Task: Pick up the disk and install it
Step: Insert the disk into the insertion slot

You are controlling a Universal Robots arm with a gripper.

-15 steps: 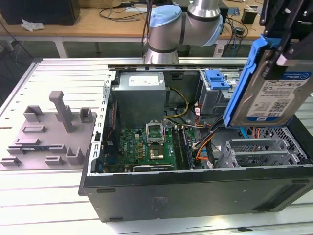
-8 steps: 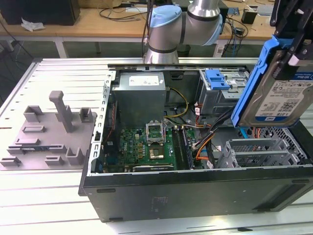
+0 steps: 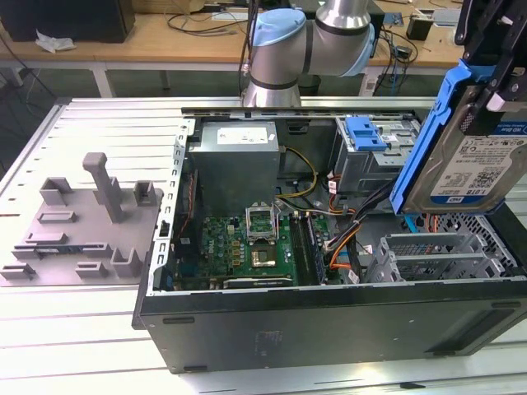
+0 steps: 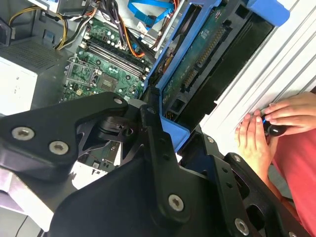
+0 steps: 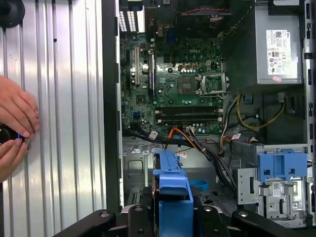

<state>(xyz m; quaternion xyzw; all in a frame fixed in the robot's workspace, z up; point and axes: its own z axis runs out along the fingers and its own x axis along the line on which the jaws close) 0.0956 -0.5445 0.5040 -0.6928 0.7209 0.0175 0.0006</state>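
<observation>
Gripper: the gripper [image 5: 173, 216] has its two black fingers closed on the disk, one on each broad face. The drive hangs from them, clear of everything.
Disk, position: in the exterior view the disk [image 3: 476, 156] is in the air over the open computer case [image 3: 329, 329], at about 2 o'clock from the motherboard [image 3: 239, 243]. It is tilted, with its label toward that camera.
Disk, look: a flat silver slab with a white-and-blue label, clipped into a blue carrier frame [image 3: 422, 156]. The second wrist view shows its other face, a green circuit board [image 4: 197, 55] with a connector row along one edge.
Disk, handling: I'd judge it dense for its size and completely rigid. The bare metal faces look slick, and a knock or a drop could hurt it. The exposed board and connector are the tender parts.
Disk, where to hold: the blue plastic side rails look like the safest place to hold it, since they give some bite and keep pressure off the board. The fingers are now on the broad faces instead.
Below the disk: at 6 o'clock from it sits a silver drive bay cage [image 3: 436, 255] with open slots. It is close, but the disk is not touching it.
Beside the disk: at 9 o'clock is a blue bracket [image 3: 365, 132] on top of a second metal cage.
Case interior: the power supply [image 3: 235, 160] is at 12 o'clock from the motherboard, and cables run between them.
Bystander: a person's hand [image 5: 15, 121] rests on the ribbed metal table [image 5: 64, 98] just outside the case, cupping something small and dark.
Far side: a gray fixture [image 3: 90, 222] is on the table at 9 o'clock from the case.
</observation>
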